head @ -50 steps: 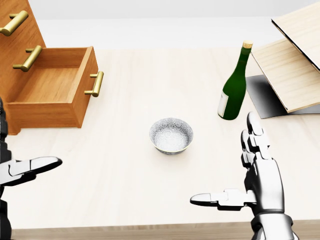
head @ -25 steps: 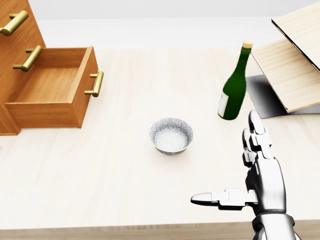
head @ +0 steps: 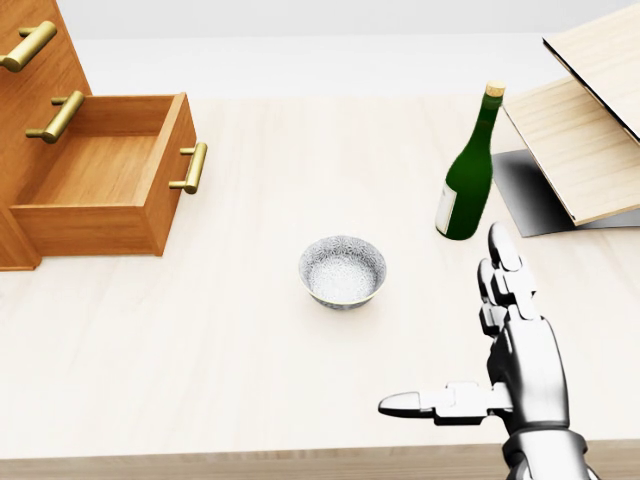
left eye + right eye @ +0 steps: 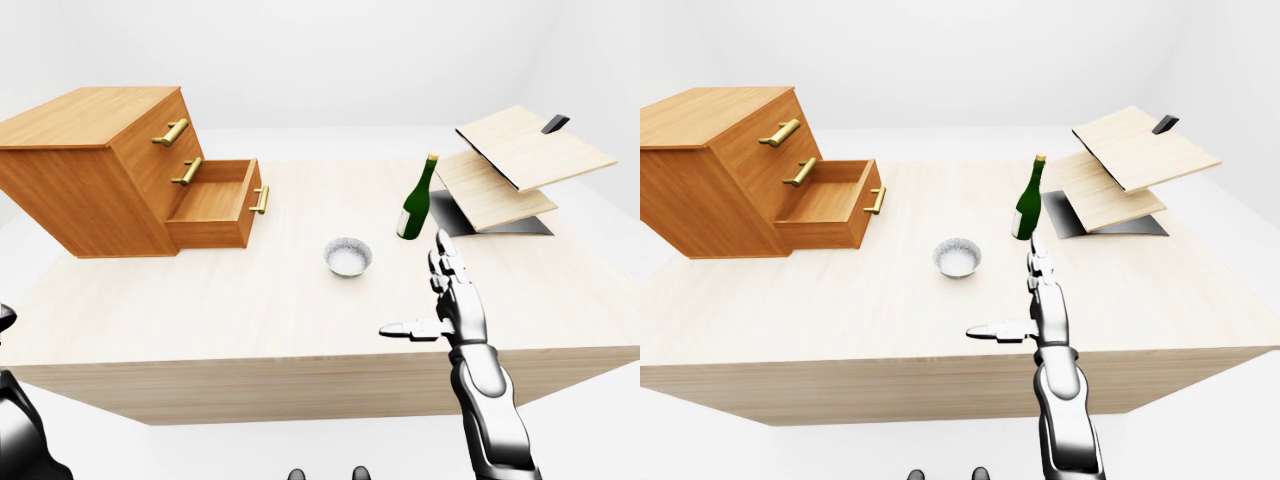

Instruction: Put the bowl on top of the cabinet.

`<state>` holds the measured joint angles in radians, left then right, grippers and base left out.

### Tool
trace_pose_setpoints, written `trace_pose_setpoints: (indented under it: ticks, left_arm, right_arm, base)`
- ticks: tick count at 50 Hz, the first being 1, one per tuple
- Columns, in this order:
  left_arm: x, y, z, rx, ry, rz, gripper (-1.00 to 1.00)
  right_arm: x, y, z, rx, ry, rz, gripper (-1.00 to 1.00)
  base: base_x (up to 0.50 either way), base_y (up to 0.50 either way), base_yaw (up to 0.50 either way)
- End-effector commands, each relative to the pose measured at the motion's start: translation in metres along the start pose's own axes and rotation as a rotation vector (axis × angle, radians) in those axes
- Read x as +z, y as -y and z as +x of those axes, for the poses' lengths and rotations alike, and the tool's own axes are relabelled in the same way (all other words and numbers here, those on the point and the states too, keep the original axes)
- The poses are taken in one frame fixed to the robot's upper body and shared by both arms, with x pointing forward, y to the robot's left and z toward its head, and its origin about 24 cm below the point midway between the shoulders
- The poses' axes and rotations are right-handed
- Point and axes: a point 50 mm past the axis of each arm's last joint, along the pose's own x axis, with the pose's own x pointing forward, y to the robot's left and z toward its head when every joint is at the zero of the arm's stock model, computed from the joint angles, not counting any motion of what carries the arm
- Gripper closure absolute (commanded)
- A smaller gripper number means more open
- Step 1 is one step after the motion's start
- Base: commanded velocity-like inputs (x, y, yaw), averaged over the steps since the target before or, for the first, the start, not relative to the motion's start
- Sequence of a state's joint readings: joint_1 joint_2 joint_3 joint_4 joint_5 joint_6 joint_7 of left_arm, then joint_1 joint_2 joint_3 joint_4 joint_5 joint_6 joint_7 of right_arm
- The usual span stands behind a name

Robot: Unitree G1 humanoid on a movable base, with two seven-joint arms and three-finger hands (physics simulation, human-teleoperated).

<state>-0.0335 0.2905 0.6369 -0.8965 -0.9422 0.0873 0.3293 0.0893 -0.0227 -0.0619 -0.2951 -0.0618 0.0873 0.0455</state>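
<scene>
Bowl (image 3: 342, 270) shows throughout; cabinet (image 4: 95, 118) top, eye views only.

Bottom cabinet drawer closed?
No, the bottom drawer of the cabinet stands pulled out over the table, its inside open to view.

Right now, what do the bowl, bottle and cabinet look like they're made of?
Bowl: mottled silver-white, maybe hammered metal or glazed ceramic; unclear. Bottle: glossy dark green, likely glass, tan cork-like stopper. Cabinet: warm brown wood, visible grain, matte, with brass-coloured handles.
</scene>
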Motion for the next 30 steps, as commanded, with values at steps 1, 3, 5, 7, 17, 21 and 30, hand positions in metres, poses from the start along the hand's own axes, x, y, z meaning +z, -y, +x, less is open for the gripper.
trace_pose_setpoints:
  ticks: [1, 3, 5, 7, 17, 21, 30]
  left_arm:
    - [0.012, 0.005, -0.001, -0.006, 0.019, -0.036, -1.00]
    - [0.013, 0.005, -0.001, -0.008, 0.019, -0.039, -1.00]
    - [0.013, 0.006, -0.001, -0.009, 0.019, -0.039, -1.00]
    - [0.013, 0.005, -0.001, -0.008, 0.018, -0.040, -1.00]
    - [0.012, 0.004, -0.002, -0.010, 0.013, -0.037, -1.00]
    - [0.012, 0.004, -0.002, -0.012, 0.014, -0.034, -1.00]
    - [0.013, 0.005, -0.003, -0.015, 0.016, -0.035, -1.00]
  right_arm:
    - [-0.001, -0.002, 0.000, 0.023, -0.004, -0.043, -0.98]
    - [0.000, -0.002, -0.001, 0.024, -0.002, -0.059, -0.97]
    - [0.001, -0.003, -0.001, 0.028, 0.003, -0.060, -0.97]
    - [0.003, -0.004, -0.001, 0.028, 0.011, -0.054, -0.97]
    - [0.010, -0.005, -0.003, 0.029, 0.037, -0.052, -0.98]
    - [0.012, -0.005, -0.004, 0.028, 0.048, -0.055, -0.97]
    - [0.011, -0.004, -0.003, 0.028, 0.042, -0.054, -0.97]
  base:
    - [0.00, 0.00, 0.00]
    - [0.00, 0.25, 0.00]
    - [0.00, 0.50, 0.00]
    - [0.00, 0.50, 0.00]
    - [0.00, 0.50, 0.00]
    - [0.00, 0.50, 0.00]
    - [0.00, 0.50, 0.00]
